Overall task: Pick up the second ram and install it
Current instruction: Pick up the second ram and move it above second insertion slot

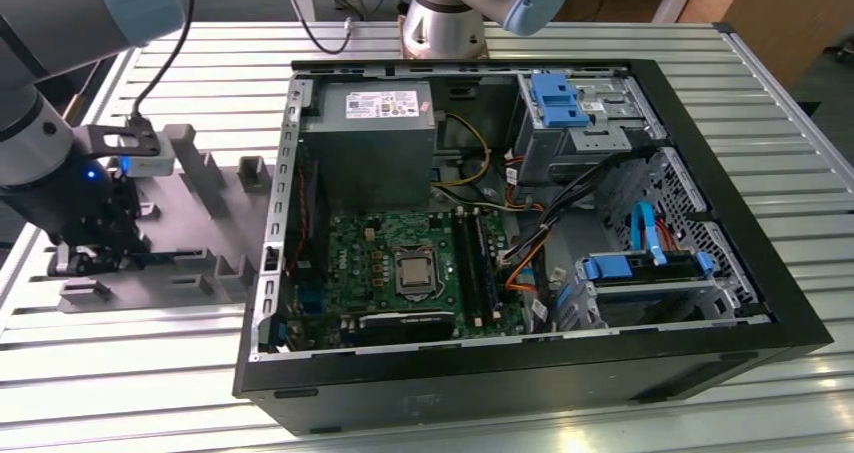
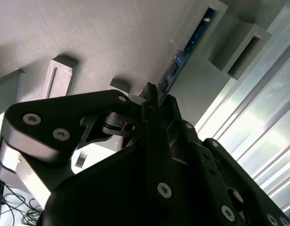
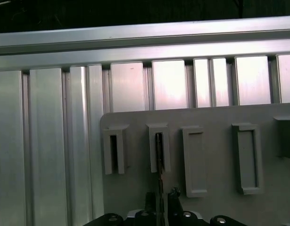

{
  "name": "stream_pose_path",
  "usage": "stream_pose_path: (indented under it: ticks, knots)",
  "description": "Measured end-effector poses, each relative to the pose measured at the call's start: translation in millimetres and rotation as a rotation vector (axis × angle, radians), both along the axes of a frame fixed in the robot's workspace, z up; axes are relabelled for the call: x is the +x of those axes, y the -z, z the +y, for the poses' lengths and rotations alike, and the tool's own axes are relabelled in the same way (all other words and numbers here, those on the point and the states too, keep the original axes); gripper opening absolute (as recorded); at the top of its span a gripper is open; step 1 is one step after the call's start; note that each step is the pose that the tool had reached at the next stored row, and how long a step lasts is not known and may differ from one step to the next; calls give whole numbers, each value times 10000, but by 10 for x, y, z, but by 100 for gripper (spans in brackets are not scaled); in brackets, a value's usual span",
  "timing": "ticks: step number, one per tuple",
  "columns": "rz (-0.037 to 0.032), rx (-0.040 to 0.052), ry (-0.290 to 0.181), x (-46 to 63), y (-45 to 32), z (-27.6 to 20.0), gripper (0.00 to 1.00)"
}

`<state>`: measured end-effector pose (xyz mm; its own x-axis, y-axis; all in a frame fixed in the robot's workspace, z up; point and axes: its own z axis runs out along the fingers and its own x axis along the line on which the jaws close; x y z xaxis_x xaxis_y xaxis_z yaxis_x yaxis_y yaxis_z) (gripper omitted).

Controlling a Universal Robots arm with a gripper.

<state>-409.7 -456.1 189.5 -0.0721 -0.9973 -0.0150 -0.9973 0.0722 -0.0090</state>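
Pick-up step: the gripper (image 2: 152,96) appears to have its fingers partly open around the second ram (image 2: 184,55), which stands edgewise in a grey fixture slot (image 3: 166,148), so freeing it likely calls for a straight pull out.

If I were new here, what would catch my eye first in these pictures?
The open computer case dominates the middle of the exterior view, its green motherboard and blue drive brackets exposed. In the second wrist view, the gripper is partly open around the second ram, a blue stick standing in a slot of the grey holder.
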Motion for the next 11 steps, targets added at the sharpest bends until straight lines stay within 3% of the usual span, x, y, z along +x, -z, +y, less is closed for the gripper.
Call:
stream_pose_path:
  ticks: [1, 2, 11]
  knots:
    - [0, 0, 0, 0, 3, 0, 28]
    - [-1, 1, -1, 1, 6, 0, 21]
    - [-1, -1, -2, -16, 10, -3, 21]
